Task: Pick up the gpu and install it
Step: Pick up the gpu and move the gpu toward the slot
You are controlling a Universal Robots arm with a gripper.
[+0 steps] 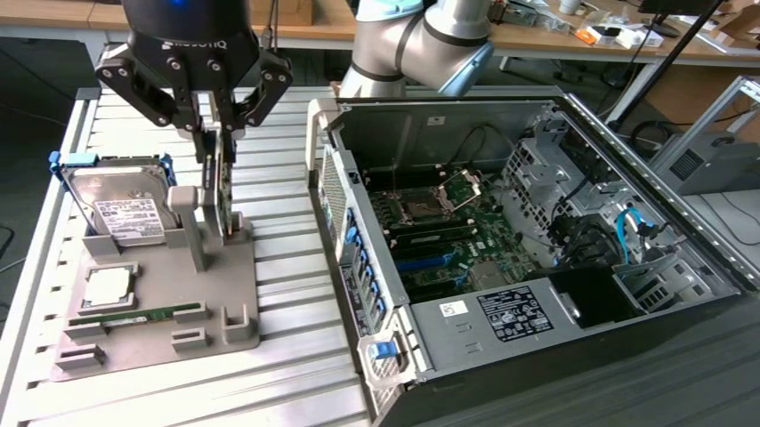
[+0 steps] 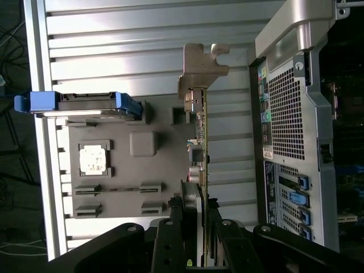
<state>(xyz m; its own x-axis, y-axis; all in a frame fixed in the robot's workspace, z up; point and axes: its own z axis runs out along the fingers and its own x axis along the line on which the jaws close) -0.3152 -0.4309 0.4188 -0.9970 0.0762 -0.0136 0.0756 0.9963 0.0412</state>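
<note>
- Grey plastic holder tray (image 1: 178, 302) lay nearest on the slatted aluminium table (image 1: 297, 294), with a green memory stick (image 1: 137, 313) and a square processor (image 1: 107, 285) set in its pockets.
- To the exterior view's right, the open computer case (image 1: 499, 311) showed its motherboard (image 1: 433, 236). The frame edge cut off the case's near corner.
- Farther back in the tray, a hard drive (image 1: 119, 209) in blue rails leaned upright.
- The gpu (image 1: 220, 191) stood on edge in the tray's slot, seen almost edge-on, so its faces were hard to read. Its silver bracket (image 2: 199, 71) showed plainly in the wrist view.
- The black gripper (image 1: 217, 126) pinched the gpu's upper edge, one finger on each face. Whether the card had left its slot could not be told.
- The arm (image 1: 410, 40) behind was cut off at the top.
</note>
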